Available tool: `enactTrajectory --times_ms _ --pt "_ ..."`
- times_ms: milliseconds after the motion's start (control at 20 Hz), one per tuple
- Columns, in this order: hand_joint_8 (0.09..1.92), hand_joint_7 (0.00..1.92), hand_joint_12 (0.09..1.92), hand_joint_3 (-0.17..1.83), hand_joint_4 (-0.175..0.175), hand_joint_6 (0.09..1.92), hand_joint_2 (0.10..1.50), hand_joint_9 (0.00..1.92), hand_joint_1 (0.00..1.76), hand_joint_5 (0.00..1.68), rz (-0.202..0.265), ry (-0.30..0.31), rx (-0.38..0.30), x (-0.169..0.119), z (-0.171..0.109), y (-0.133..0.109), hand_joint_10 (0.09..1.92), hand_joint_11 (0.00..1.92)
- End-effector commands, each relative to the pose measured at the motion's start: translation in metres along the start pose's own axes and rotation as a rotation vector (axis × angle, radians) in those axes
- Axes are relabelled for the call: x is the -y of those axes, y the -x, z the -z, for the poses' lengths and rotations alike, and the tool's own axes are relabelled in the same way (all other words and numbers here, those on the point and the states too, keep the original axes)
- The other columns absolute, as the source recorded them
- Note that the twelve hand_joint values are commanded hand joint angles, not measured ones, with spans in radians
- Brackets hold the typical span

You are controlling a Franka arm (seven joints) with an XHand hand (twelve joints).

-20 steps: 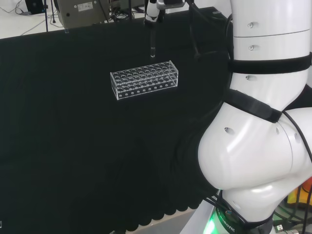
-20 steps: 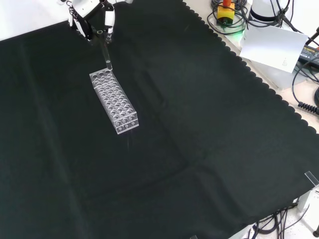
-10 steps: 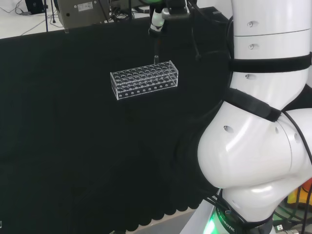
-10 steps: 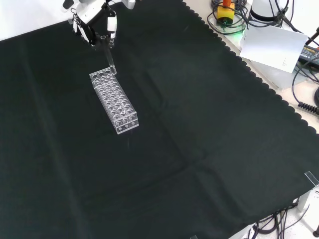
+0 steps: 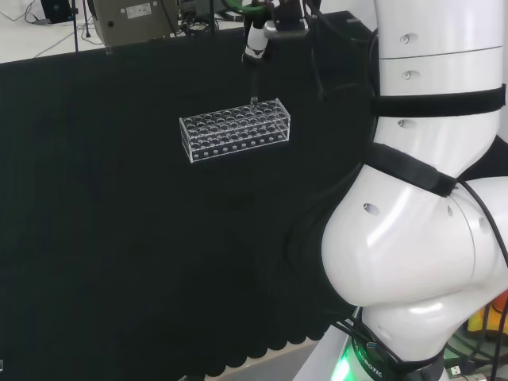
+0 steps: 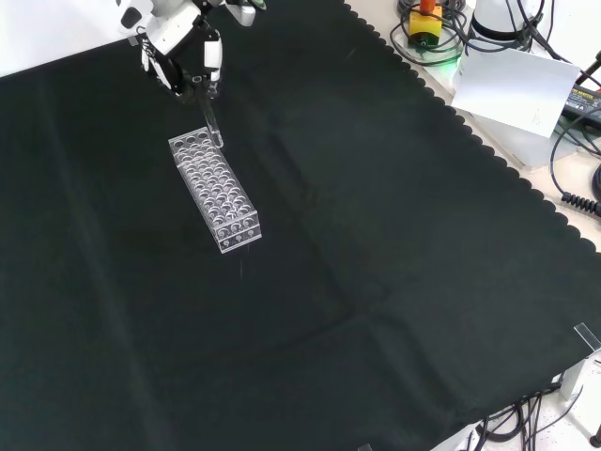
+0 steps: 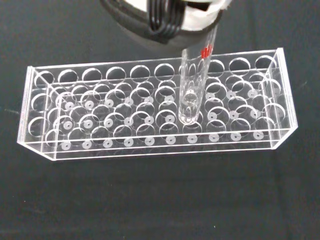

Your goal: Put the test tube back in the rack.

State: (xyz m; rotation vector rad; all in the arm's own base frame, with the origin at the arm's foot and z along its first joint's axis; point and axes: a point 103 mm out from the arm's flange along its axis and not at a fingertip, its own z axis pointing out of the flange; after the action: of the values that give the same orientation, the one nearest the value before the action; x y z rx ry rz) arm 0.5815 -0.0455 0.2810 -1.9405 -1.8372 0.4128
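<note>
Up at the far edge of the black cloth [image 6: 376, 235] in the front view, the black and white robot hand [image 6: 178, 42] has its fingers curled together round the top of a slim clear glass test tube [image 6: 212, 117], pinching it so that it hangs down below the fingertips. Directly beneath the hand stands the clear plastic test tube rack [image 6: 216, 190], a long box with rows of round holes, lying flat on the cloth. The tube's rounded bottom end sits at the rack's end nearest the hand, at the top plate by an edge hole; whether it has entered a hole cannot be told from that view. From the head view the hand [image 5: 258, 36] is above and just behind the rack [image 5: 235, 128], with the tube [image 5: 254, 87] reaching down to the rack's far long edge near its right end. Through the wrist camera the tube [image 7: 194, 87], marked with a small red patch near its top, is close to upright with a slight tilt, its lower end over the rack's [image 7: 155, 112] holes, below the hand's blurred white and black parts [image 7: 165, 15].
</note>
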Motion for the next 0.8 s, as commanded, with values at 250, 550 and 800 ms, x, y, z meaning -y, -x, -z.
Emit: enactTrajectory --times_ms 250,550,800 --pt "0.72 1.36 1.23 0.0 -0.175 0.3 0.97 1.39 1.42 1.29 0.001 -0.008 -0.004 -0.0072 -0.0127 -0.0023 0.1 0.69" --pt "0.72 1.36 1.23 0.0 -0.175 0.29 0.97 1.39 1.42 1.29 -0.005 -0.012 -0.001 -0.0098 -0.0141 -0.0024 0.1 0.69" --pt "0.72 1.36 1.23 0.0 -0.175 0.29 0.97 1.39 1.42 1.29 -0.01 -0.014 0.0 -0.0126 -0.0146 -0.0023 0.09 0.69"
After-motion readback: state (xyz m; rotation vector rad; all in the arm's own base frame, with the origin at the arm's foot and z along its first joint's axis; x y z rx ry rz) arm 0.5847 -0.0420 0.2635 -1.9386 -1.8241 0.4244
